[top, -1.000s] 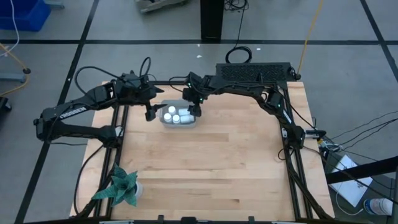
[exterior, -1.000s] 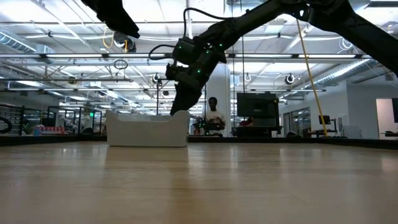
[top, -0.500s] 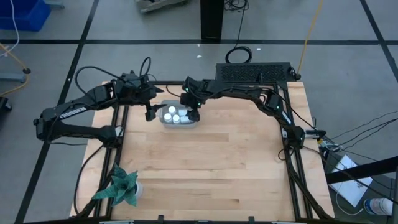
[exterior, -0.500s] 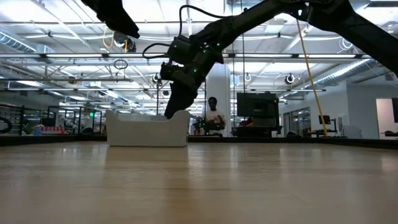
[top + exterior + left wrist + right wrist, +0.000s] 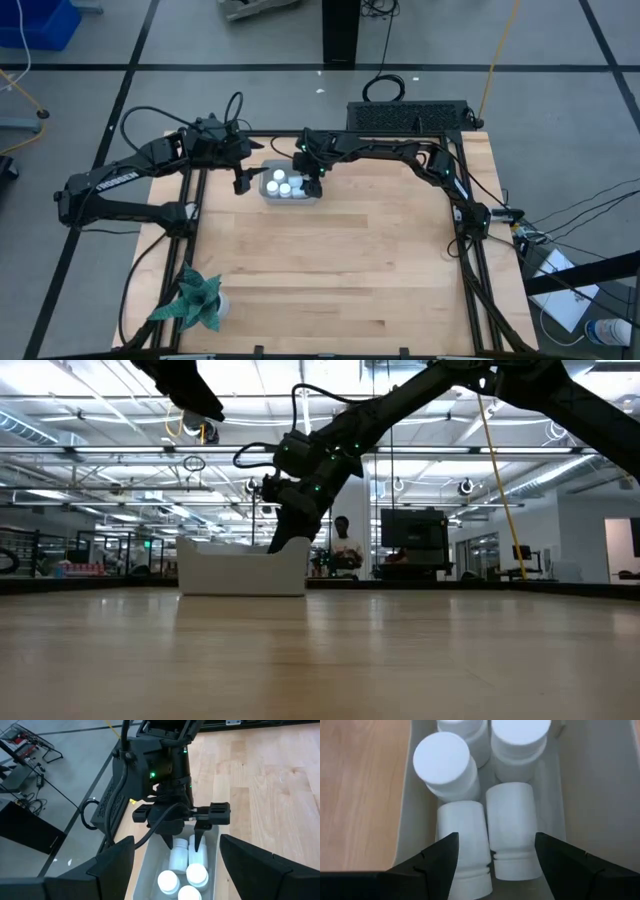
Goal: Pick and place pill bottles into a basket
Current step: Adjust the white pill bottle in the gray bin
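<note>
Left gripper [image 5: 240, 180] hangs open at the upper left of the high view, just left of the basket [image 5: 288, 197]. Pill bottles [image 5: 283, 186] sit inside it. Right gripper [image 5: 315, 181] dips into the basket's right end, fingers spread, holding nothing.

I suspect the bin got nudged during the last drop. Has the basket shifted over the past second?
Yes, slightly. In the low view the basket has slid right, toward the dark monitor in the room behind, with the right gripper at its right end.
</note>
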Controlling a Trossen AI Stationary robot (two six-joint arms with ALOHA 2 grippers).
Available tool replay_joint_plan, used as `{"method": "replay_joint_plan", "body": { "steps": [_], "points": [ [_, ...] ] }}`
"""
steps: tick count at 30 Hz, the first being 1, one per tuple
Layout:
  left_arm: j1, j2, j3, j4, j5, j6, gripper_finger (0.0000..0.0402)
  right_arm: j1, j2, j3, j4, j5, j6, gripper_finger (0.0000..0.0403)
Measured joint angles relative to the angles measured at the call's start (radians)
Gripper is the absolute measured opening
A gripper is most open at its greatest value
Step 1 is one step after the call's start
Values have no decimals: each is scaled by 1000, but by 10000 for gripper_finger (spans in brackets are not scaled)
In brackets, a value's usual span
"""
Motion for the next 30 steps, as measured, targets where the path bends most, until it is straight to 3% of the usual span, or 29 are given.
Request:
{"method": "replay_joint_plan", "body": {
  "steps": [26,30],
  "points": [
    [0,0,0,-22,0,-1,294,27,-3,0,-93,30,9,253],
    [0,0,0,-22,0,2,294,27,-2,-1,-92,30,10,234]
  ]
}}
